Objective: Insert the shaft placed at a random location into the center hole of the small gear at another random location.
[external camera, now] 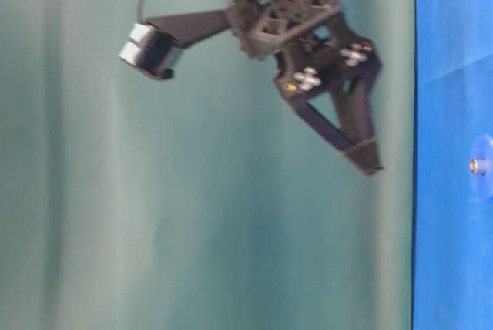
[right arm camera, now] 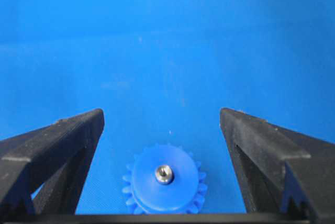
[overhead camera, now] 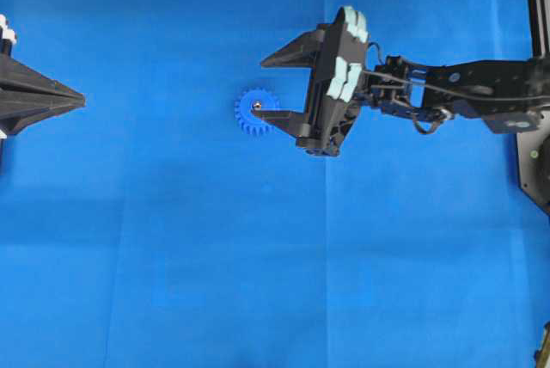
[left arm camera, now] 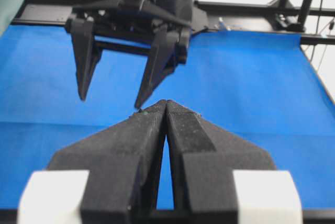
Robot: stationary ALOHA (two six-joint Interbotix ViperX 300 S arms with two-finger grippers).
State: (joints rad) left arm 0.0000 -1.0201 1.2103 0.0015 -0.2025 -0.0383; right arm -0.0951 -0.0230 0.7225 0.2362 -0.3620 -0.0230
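The small blue gear (overhead camera: pixel 249 117) lies flat on the blue mat. The silvery shaft (overhead camera: pixel 256 106) stands in its hub and fills the center hole, so the hole itself is hidden. In the right wrist view the gear (right arm camera: pixel 152 187) and shaft (right arm camera: pixel 164 173) sit low between my fingers. My right gripper (overhead camera: pixel 258 88) is open and empty, and hovers above the gear without touching it. The table-level view shows this gap between the gripper (external camera: pixel 370 162) and the gear (external camera: pixel 485 180). My left gripper (overhead camera: pixel 82 99) is shut and empty at the far left.
The blue mat (overhead camera: pixel 258 282) covers the table. The right arm (overhead camera: pixel 464 88) reaches in from the right edge. A black frame (left arm camera: pixel 251 12) runs along the mat's far side in the left wrist view, where the right gripper (left arm camera: pixel 110 102) faces my shut left gripper (left arm camera: pixel 166 102).
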